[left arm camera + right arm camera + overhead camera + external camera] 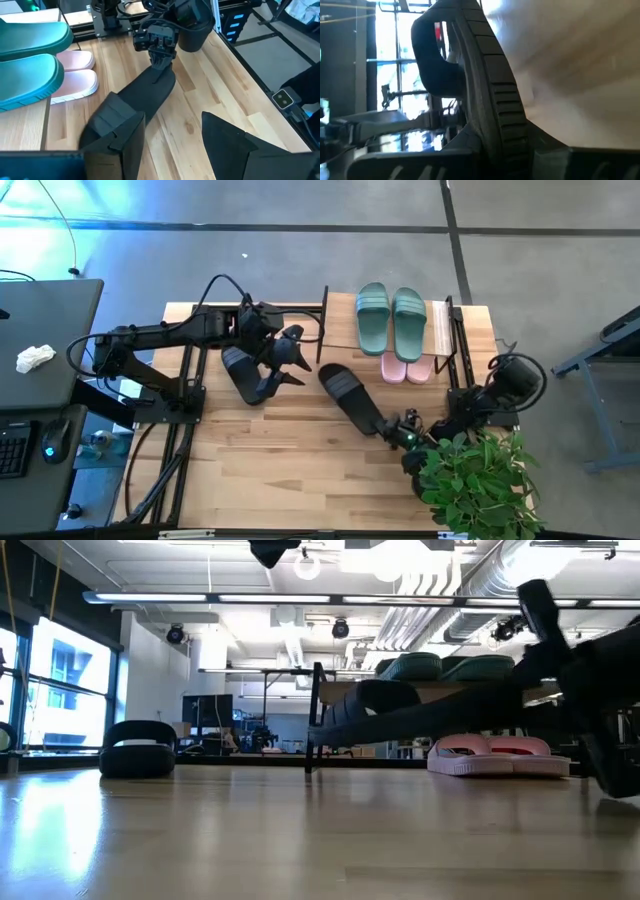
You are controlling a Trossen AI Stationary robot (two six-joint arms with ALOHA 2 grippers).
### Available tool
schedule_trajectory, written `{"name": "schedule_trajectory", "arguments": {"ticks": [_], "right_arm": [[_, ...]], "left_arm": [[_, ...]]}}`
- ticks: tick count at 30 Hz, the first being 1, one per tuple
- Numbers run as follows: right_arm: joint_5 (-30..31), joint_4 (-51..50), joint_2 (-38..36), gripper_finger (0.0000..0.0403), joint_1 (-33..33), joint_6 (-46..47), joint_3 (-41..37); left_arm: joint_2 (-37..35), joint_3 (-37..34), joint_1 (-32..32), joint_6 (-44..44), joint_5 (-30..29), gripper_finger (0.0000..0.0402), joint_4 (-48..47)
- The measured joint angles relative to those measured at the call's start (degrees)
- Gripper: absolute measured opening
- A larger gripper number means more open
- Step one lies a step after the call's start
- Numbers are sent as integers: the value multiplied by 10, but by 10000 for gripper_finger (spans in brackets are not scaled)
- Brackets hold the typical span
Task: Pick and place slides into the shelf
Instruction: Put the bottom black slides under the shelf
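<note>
One black slide [349,397] hangs in the air in my shut right gripper [398,430], over the table's middle, short of the shelf [441,323]. The second black slide [240,374] rests sole-down on the table next to my left gripper [283,364], which is open and hovers with nothing between its fingers [117,142]. The sage-green pair [390,319] sits on the shelf's top board. The light-pink pair [406,368] lies under that board, its ends sticking out at the near side. My right gripper has the black slide by the end of its sole far from the strap [159,75], pinched between the two fingers. The fingers come level from the table's right, along the slide. The slide [400,705] is lifted clear and about level, strap end toward the left arm.
A potted plant [470,478] stands at the near right corner, close to my right arm. The shelf's black posts [316,718] rise at the table's far side. Bare wood [290,465] lies toward the near edge. A dark desk [45,350] stands left of the table.
</note>
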Motion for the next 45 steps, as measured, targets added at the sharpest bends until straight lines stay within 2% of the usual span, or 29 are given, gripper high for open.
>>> {"name": "schedule_trajectory", "arguments": {"ticks": [8,12,20,25,28,34,42,45], "right_arm": [[25,-88,0,35,-50,-4,38],[34,-95,0,35,-80,-6,55],[-6,-170,0,35,-151,-3,87],[-33,-201,0,35,-175,-1,95],[-60,-194,0,35,-174,1,95],[-68,-146,0,35,-174,3,95],[-73,-115,0,35,-176,9,95],[-82,-102,0,35,-176,10,95]], "left_arm": [[0,0,0,1,5,177,0],[0,0,0,1,6,177,0],[1,0,0,3,15,177,0],[1,-1,0,65,10,177,-38],[8,-15,-15,80,-49,177,-42],[45,-71,-76,128,-238,177,6],[131,-89,-151,144,-386,177,93],[173,-89,-179,167,-415,177,153]]}}
